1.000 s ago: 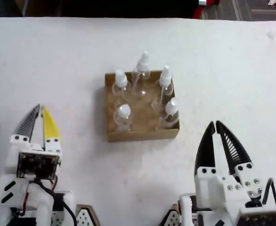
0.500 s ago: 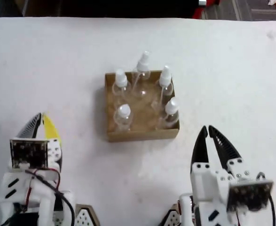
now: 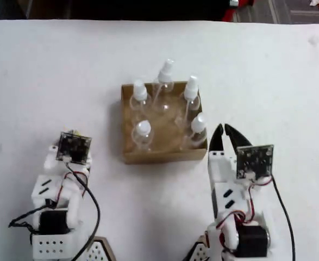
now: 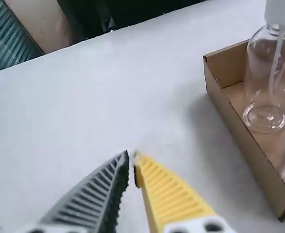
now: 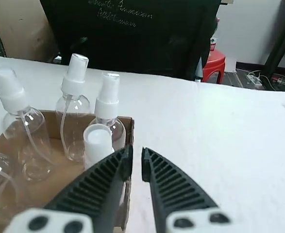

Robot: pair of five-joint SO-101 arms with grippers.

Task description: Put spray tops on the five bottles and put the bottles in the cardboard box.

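At table centre: cardboard box, five bottles upright inside it, all wearing white spray tops. Looks complete as far as capping and boxing go, with all five counted inside.

For the left gripper: moves forward and toward the box over the last second, going from stretched flat and forward to folded up under its own wrist camera in the high view. Shows fingers pressed to a hairline slit, grasping nothing. Hangs over bare table, apart from the box on its right side.

For the right gripper: folds up the same way, yet ends with tips nearer the box than a second ago, just beside its front right corner and close to the front right bottle. Keeps fingers almost touching, only a thin gap, nothing between them.

Inside the box, no shift across the three moments: same bottles, same places.

Reads, as a judgement, like both arms retiring to rest after the last placement, not reaching for another item. Calls for little more than keeping the right tips from clipping that corner bottle on the way home.
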